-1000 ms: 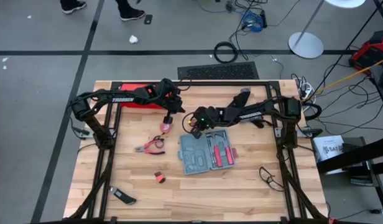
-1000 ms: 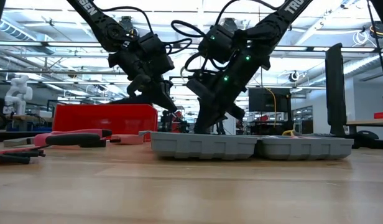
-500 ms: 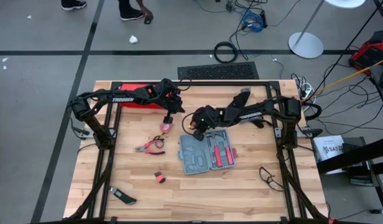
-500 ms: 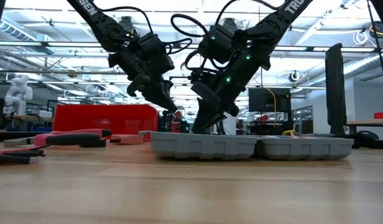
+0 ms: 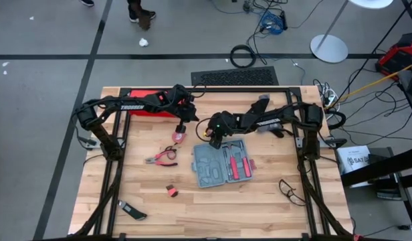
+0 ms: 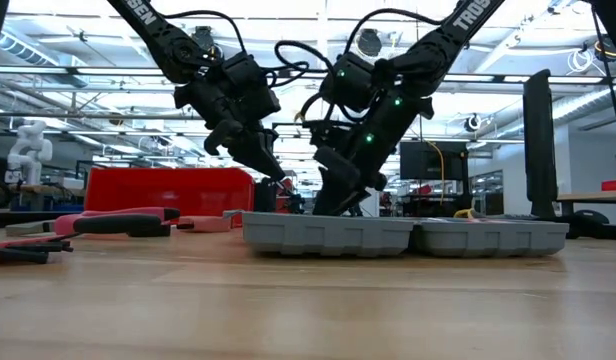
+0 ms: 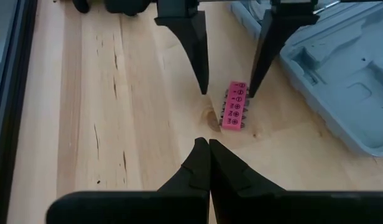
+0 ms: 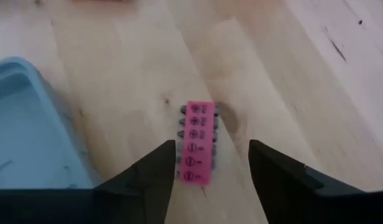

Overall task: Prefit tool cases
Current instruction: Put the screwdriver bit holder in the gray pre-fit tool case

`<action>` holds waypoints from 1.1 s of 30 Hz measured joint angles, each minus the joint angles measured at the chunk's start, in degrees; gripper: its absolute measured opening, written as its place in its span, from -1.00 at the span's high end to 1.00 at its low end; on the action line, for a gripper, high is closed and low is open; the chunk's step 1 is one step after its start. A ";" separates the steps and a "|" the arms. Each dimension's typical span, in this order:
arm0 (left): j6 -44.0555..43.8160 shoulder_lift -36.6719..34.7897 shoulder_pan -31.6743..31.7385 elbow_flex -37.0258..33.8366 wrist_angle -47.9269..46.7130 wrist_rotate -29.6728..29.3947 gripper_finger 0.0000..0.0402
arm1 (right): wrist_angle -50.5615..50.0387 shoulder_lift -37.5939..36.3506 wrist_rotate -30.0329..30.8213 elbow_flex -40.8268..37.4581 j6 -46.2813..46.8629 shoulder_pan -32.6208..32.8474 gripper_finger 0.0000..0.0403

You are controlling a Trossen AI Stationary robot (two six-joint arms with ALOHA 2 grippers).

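Wood bench under us: the case [image 5: 223, 163] lies open and flat at mid-table, and a pink bit strip [image 8: 199, 142] rests just off its far left corner, long axis running in line with our right gripper's reach. The right gripper [image 8: 210, 163] hangs half open straddling the strip, nearer than the left gripper [image 7: 206, 144], pinched shut just beside.

The right gripper [image 5: 213, 140] hangs spread over the pink bit holder [image 8: 199, 142] on bare wood, a finger to each side with a gap. The case [image 5: 221, 164] lies open just beside it — a low wall on that side. The left gripper [image 7: 208, 144], fingers together, hovers close opposite. Toward the pliers [image 5: 161, 158] the table [image 5: 259, 207] lies open.
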 joint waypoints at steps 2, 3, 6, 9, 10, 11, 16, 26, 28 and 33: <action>-0.01 0.00 0.02 0.00 -0.04 0.00 1.00 | 1.04 0.80 -0.24 0.05 0.05 0.02 0.03; 0.01 0.00 0.02 0.00 -0.12 -0.01 1.00 | 0.87 1.24 -0.40 0.06 0.45 0.04 0.03; 0.03 0.00 0.02 0.00 -0.32 -0.01 1.00 | 1.59 3.19 -0.30 0.14 1.02 0.09 0.02; 0.08 0.00 0.02 0.00 -0.37 0.00 1.00 | 2.05 5.23 -0.24 0.32 1.83 0.06 0.03; 0.08 0.00 0.02 0.00 -0.31 0.00 1.00 | 1.99 5.65 -0.13 0.32 3.05 -0.01 0.05; 0.08 0.00 0.02 0.00 -0.29 0.00 1.00 | 1.85 5.90 -0.45 0.32 4.29 -0.27 0.10; 0.23 -0.02 0.02 0.00 -0.26 0.00 1.00 | 0.01 6.19 -2.76 0.54 7.85 -1.68 0.62; 0.36 -0.02 0.09 0.00 -0.29 0.02 1.00 | -5.99 1.11 -1.34 1.94 2.09 -2.23 0.62; 0.36 -0.02 0.07 0.00 -0.36 0.02 1.00 | -8.38 -0.93 -0.04 3.02 1.15 -2.16 0.62; 0.36 -0.02 0.13 0.00 -0.50 0.03 1.00 | -18.99 -5.81 2.28 4.32 0.76 -0.93 0.62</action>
